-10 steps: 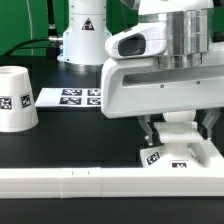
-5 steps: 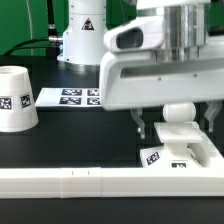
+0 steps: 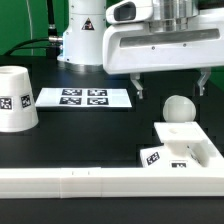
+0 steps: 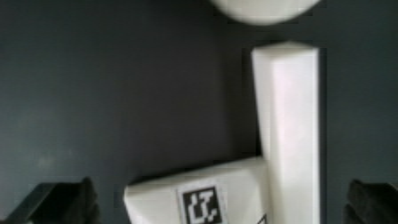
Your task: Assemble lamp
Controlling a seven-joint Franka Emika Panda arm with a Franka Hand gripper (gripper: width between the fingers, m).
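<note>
Black table top fills most of the exterior view. The white arm body and its gripper span the upper right of that frame. Along the bottom edge lies a long white plastic rail, no part of the job. Behind, in the upper middle, is the marker board, flat on the table. The lamp's tapered white cup-like plastic shade stands alone at the exterior view's left edge, wide end down and tag facing out, well apart from the other parts. The flat square white plastic base sits at the lower right, just behind the rail, with a tag on its near corner. The round-headed white plastic bulb shows at its far edge, its head below the gripper but clear of it. The dark fingers are spread wide with nothing between them. The wrist view agrees: bulb head and tagged base corner lie in the open gap, untouched. My reading: I cannot tell whether the bulb is fitted to the base, or how firmly it seats. The shade is not yet fetched and fitted over the bulb, so at least that part of the job is left.
</note>
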